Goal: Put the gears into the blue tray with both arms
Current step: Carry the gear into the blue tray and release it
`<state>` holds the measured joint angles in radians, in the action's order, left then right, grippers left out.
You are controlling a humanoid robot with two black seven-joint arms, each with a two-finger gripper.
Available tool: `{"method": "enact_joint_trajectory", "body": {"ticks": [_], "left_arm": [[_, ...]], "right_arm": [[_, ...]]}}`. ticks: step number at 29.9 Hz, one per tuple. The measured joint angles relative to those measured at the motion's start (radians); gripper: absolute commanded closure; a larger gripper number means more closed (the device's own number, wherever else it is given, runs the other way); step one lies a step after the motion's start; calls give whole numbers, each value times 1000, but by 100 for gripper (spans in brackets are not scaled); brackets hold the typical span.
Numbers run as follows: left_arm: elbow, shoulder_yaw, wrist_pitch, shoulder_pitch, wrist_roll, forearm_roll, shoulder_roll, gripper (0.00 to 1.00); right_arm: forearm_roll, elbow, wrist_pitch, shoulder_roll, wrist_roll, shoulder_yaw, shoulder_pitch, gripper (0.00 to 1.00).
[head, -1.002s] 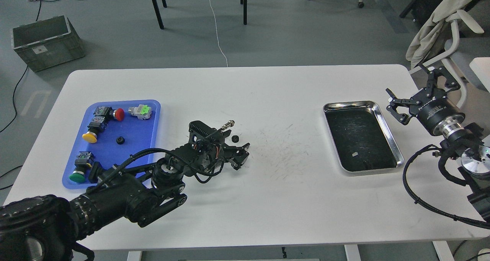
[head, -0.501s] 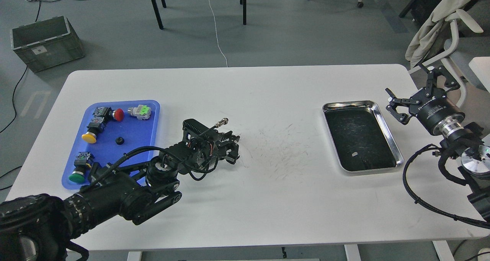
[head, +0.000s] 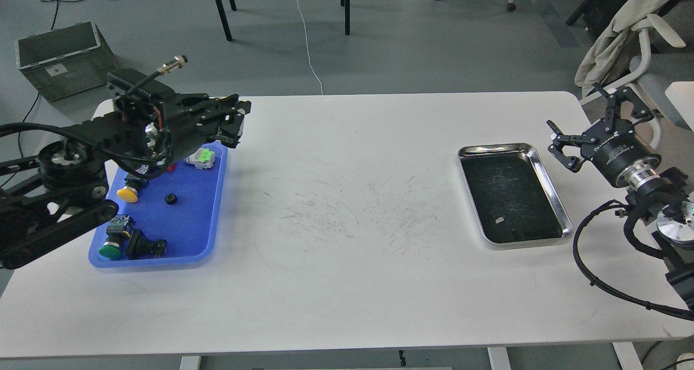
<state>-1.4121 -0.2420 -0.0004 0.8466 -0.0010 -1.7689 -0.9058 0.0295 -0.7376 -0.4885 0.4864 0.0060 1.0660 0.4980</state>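
One gear [head: 171, 198] was seen lying flat on the floor of the blue tray [head: 201, 238], below and a little behind the left gripper [head: 237, 125]. The second gear could not be found on the white table [head: 347, 261]; it was judged to be perhaps held in the left gripper, but this could not be told, because the fingers were dark and seen from the side.

If a gear was held, a good release would be made with the gripper lowered close over a bare part of the tray, away from the push-button switches [head: 198, 158], so that the small disc would not roll out.

The left arm was held raised and nearly level over the far corner of the tray. The right gripper [head: 593, 116] was kept with its fingers spread apart, beside the steel tray [head: 552, 192], holding nothing.
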Motion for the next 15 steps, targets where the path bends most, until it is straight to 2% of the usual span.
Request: {"method": "enact_joint_trajectory", "body": {"ticks": [4,8,15], "left_arm": [[-7,-2,62,-130,-10,61,-68,94],[7,0,126,-249,-11,72,-75,94],[43,-6,144,-348,-10,68,-23,93]], "right_arm": [[0,0,0,-1,0,0,-1,3],[0,0,0,-1,0,0,-1,3],[0,0,0,0,0,0,-1,3]]}}
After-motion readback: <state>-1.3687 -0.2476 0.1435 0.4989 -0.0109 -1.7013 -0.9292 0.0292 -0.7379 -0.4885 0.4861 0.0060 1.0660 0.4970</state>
